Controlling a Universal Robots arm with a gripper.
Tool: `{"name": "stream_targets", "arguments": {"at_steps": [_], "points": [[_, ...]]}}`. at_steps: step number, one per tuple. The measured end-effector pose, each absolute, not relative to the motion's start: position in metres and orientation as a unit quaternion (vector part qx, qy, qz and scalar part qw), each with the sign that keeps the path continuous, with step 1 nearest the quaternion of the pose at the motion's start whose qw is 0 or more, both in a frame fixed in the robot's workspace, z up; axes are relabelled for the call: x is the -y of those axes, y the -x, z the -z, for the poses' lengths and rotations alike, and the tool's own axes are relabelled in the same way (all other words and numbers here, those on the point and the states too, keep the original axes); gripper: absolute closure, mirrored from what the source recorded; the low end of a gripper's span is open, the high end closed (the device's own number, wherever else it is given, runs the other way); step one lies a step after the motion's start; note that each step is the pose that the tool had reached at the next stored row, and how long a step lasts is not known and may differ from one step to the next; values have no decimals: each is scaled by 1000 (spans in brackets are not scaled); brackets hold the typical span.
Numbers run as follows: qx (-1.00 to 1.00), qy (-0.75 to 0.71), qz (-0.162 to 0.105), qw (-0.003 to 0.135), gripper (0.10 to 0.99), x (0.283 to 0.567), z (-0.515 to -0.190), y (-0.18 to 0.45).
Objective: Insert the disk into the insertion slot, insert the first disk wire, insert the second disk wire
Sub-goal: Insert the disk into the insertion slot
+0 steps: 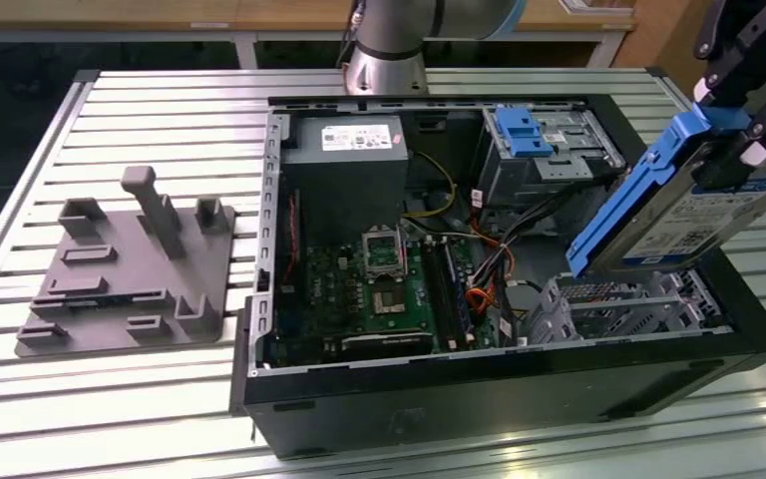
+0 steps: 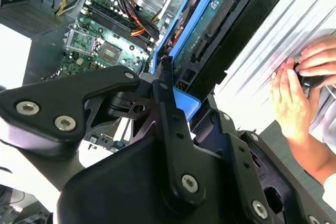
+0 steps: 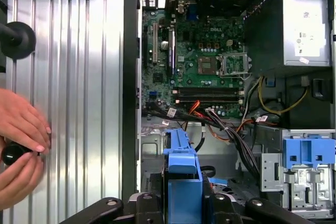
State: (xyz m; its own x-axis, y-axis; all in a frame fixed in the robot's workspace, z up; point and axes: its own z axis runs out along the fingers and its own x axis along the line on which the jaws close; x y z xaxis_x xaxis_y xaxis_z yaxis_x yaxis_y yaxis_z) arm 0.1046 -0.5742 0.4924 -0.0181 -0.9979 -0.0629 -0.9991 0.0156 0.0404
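- While the black gripper [image 1: 745, 150] hangs over the corner of the open black computer case [image 1: 490, 389] at the exterior view's right, its fingers are clamped against the upper end of the flat rectangular silver disk [image 1: 686, 220] with a white label and bright blue plastic carrier.
- The disk is in the air, steeply tilted. Its lower end is just above the low silver perforated sheet-metal insertion slot [image 1: 618, 304] in that corner; whether they touch cannot be told.
- Loose black, red and orange wires [image 1: 483, 289] lie between the green motherboard [image 1: 383, 279] and the insertion slot.
- A taller grey metal cage [image 1: 550, 150] with a blue latch stands at the case's far edge.
- On the slatted metal worktop [image 1: 157, 409] outside the case wall, a person's hands [image 3: 23, 124] hold a small black object [image 3: 13, 153].
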Motion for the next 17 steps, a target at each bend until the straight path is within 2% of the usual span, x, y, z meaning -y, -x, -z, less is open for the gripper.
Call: {"name": "stream_targets", "arguments": {"at_steps": [17], "points": [[-713,701,-37,9,725,574,-489,-118]]}}
